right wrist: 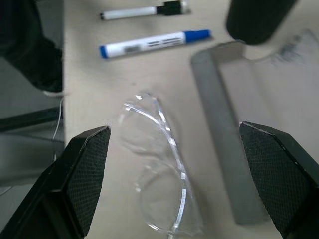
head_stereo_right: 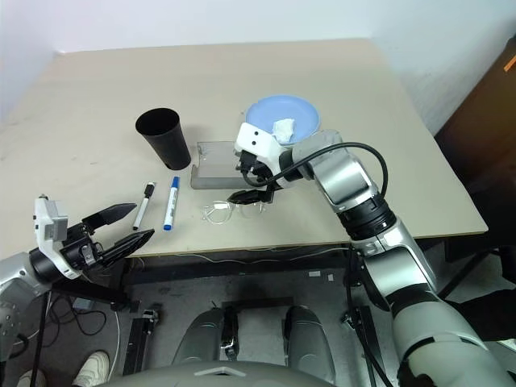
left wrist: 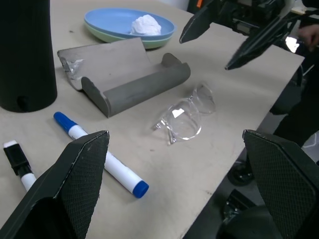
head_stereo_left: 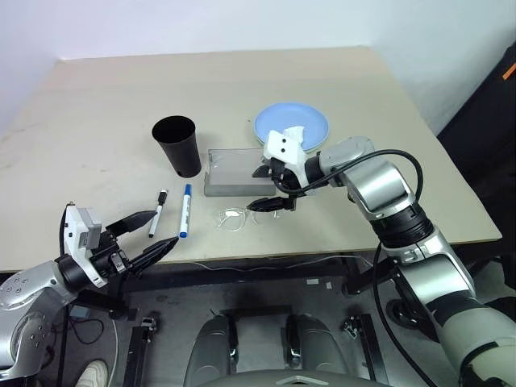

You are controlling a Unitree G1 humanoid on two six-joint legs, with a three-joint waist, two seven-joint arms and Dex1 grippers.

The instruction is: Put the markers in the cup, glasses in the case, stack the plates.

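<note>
Your right hand (head_stereo_left: 272, 188) is hovering open just above the clear glasses (head_stereo_left: 239, 216), which are lying on the worktop (head_stereo_left: 97, 105) beside the open grey case (head_stereo_left: 234, 172), long axis parallel to it. Your left hand (head_stereo_left: 145, 234), also open, is waiting farther off, near the markers (head_stereo_left: 172, 211).

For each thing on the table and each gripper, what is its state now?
cup: upright, empty of markers
case: open, empty
glasses: on table, outside case
markers: lying flat beside cup
plates: stacked, tissue on top
left gripper: open, empty
right gripper: open above glasses
</note>
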